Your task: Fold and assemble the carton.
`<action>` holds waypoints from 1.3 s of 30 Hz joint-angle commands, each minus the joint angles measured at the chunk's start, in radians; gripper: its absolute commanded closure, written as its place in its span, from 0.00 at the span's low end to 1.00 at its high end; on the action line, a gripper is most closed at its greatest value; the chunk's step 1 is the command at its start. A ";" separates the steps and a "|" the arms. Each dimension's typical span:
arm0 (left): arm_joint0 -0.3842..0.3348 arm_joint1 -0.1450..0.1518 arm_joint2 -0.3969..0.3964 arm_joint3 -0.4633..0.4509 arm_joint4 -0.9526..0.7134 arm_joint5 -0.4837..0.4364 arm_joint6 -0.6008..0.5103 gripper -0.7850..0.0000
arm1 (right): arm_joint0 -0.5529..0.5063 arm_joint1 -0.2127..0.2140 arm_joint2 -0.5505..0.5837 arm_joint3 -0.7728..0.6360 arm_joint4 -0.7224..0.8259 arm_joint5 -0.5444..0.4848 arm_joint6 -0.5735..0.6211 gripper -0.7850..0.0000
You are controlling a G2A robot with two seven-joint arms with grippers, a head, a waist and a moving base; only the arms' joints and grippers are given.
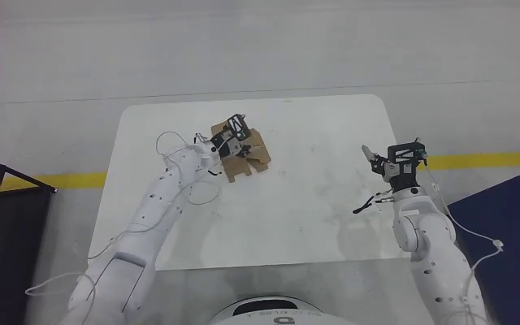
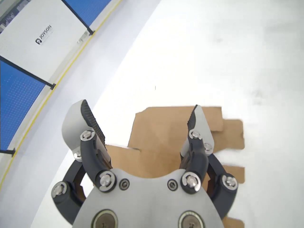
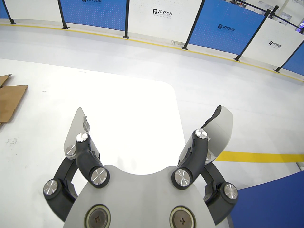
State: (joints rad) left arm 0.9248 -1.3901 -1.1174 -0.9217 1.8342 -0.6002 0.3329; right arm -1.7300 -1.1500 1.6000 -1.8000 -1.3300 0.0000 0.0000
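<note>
A flat brown carton [image 1: 248, 158] lies unfolded on the white table [image 1: 325, 195], left of centre toward the far side. My left gripper [image 1: 236, 130] hovers over the carton's far left part with its fingers open. In the left wrist view the carton [image 2: 161, 138] spreads beneath the left gripper [image 2: 140, 112], nothing held between the fingertips. My right gripper [image 1: 394, 158] stands open at the table's right edge, far from the carton. From the right wrist view, the right gripper [image 3: 152, 115] is open and empty, with the carton's edge [image 3: 10, 100] off to one side.
The table's rounded right corner [image 3: 171, 91] lies just beyond my right gripper. A yellow floor line [image 1: 73, 179] runs past both sides of the table. Blue and white barrier panels [image 3: 163, 15] stand farther off across the floor.
</note>
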 commanded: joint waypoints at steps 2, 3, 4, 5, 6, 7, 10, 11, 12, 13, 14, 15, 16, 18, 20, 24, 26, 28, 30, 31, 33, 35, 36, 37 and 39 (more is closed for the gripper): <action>0.017 0.015 -0.050 -0.055 -0.062 -0.045 0.025 0.00 | 0.000 0.000 0.000 0.000 0.000 0.000 0.000 0.00; 0.028 0.022 -0.072 -0.078 -0.071 -0.043 0.029 0.00 | 0.000 0.000 0.000 0.000 0.000 0.000 0.000 0.00; 0.039 0.030 -0.101 -0.109 -0.083 -0.032 0.038 0.00 | 0.000 0.000 0.000 0.000 0.000 0.000 0.000 0.00; 0.057 0.038 -0.129 -0.142 -0.089 -0.023 0.047 0.00 | 0.000 0.000 0.000 0.000 0.000 0.000 0.000 0.00; 0.081 0.047 -0.163 -0.179 -0.105 -0.017 0.064 0.00 | 0.000 0.000 0.000 0.000 0.000 0.000 0.000 0.00; 0.105 0.056 -0.202 -0.218 -0.122 -0.012 0.080 0.00 | 0.000 0.000 0.000 0.000 0.000 0.000 0.000 0.00; 0.182 0.082 -0.323 -0.317 -0.177 -0.009 0.118 0.00 | 0.005 -0.003 -0.011 -0.006 0.101 -0.066 -0.013 0.00; 0.206 0.090 -0.364 -0.341 -0.183 0.011 0.119 0.00 | 0.011 -0.005 -0.026 -0.011 0.227 -0.187 -0.028 0.00; 0.229 0.096 -0.391 -0.365 -0.180 0.024 0.117 0.00 | 0.023 -0.004 -0.024 0.007 0.322 -0.297 -0.022 0.00; 0.247 0.101 -0.412 -0.380 -0.182 0.030 0.115 0.00 | 0.042 -0.002 -0.025 0.032 0.409 -0.390 0.005 0.00; 0.263 0.105 -0.432 -0.390 -0.189 0.041 0.113 0.00 | 0.068 -0.002 -0.042 0.057 0.524 -0.475 0.050 0.00; 0.276 0.108 -0.444 -0.401 -0.193 0.047 0.111 0.00 | 0.100 -0.002 -0.056 0.090 0.637 -0.535 0.105 0.00; 0.288 0.110 -0.454 -0.409 -0.202 0.051 0.112 0.00 | 0.136 -0.003 -0.077 0.126 0.766 -0.579 0.177 0.00; 0.308 0.114 -0.467 -0.418 -0.195 0.074 0.097 0.00 | 0.211 0.000 -0.104 0.178 0.930 -0.594 0.339 0.00; 0.308 0.114 -0.467 -0.418 -0.195 0.074 0.097 0.00 | 0.230 0.003 -0.103 0.183 0.939 -0.596 0.383 0.00; 0.308 0.114 -0.467 -0.418 -0.195 0.074 0.097 0.00 | 0.230 0.003 -0.103 0.183 0.939 -0.596 0.383 0.00; 0.308 0.114 -0.467 -0.418 -0.195 0.074 0.097 0.00 | 0.230 0.003 -0.103 0.183 0.939 -0.596 0.383 0.00; 0.308 0.114 -0.467 -0.418 -0.195 0.074 0.097 0.00 | 0.226 0.001 -0.117 0.192 0.964 -0.599 0.395 0.00; 0.308 0.114 -0.467 -0.418 -0.195 0.074 0.097 0.00 | 0.272 -0.005 -0.183 0.268 1.126 -0.591 0.492 0.00; 0.308 0.114 -0.467 -0.418 -0.195 0.074 0.097 0.00 | 0.322 -0.011 -0.223 0.334 1.211 -0.552 0.555 0.00; 0.308 0.114 -0.467 -0.418 -0.195 0.074 0.097 0.00 | 0.414 -0.025 -0.293 0.431 1.383 -0.519 0.665 0.00; 0.308 0.114 -0.467 -0.418 -0.195 0.074 0.097 0.00 | 0.471 -0.037 -0.347 0.504 1.485 -0.505 0.732 0.04; 0.308 0.114 -0.467 -0.418 -0.195 0.074 0.097 0.00 | 0.498 -0.041 -0.369 0.538 1.482 -0.486 0.751 0.05; 0.308 0.114 -0.467 -0.418 -0.195 0.074 0.097 0.00 | 0.521 -0.044 -0.389 0.561 1.463 -0.462 0.756 0.04; 0.308 0.114 -0.467 -0.418 -0.195 0.074 0.097 0.00 | 0.560 -0.054 -0.428 0.586 1.445 -0.422 0.753 0.06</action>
State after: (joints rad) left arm 1.2325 -1.2763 -1.5843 -1.3401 1.6387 -0.5257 0.4298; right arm -1.1898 -1.1996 1.1904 -1.2246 0.1739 -0.4418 0.7603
